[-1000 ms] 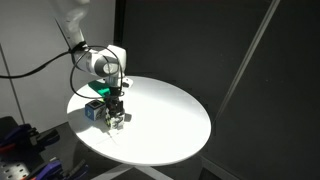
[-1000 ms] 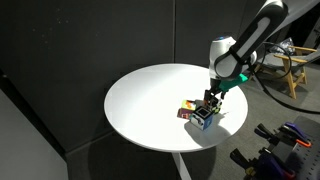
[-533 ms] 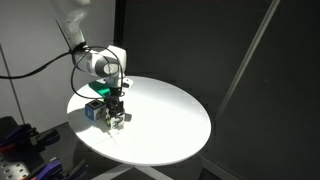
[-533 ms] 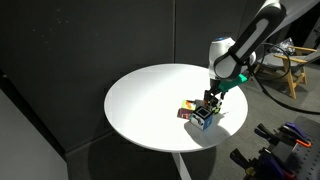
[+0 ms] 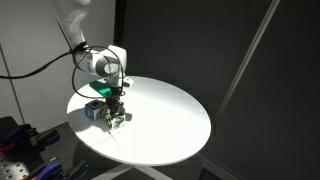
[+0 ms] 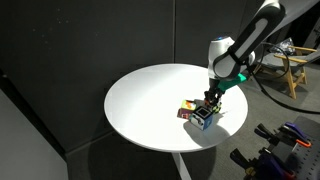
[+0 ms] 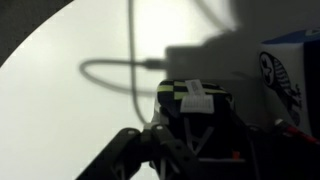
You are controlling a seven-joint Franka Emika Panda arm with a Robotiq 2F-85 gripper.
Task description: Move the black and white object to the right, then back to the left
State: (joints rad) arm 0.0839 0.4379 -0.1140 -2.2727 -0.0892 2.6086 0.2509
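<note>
Straddling black and white object, end effector, blue cube alongside

A round white tabletop stands brightly lit in front of black wall panels in both exterior views. In an exterior view a pale wall shows at the edge, and in an exterior view a wooden chair sits behind.
</note>
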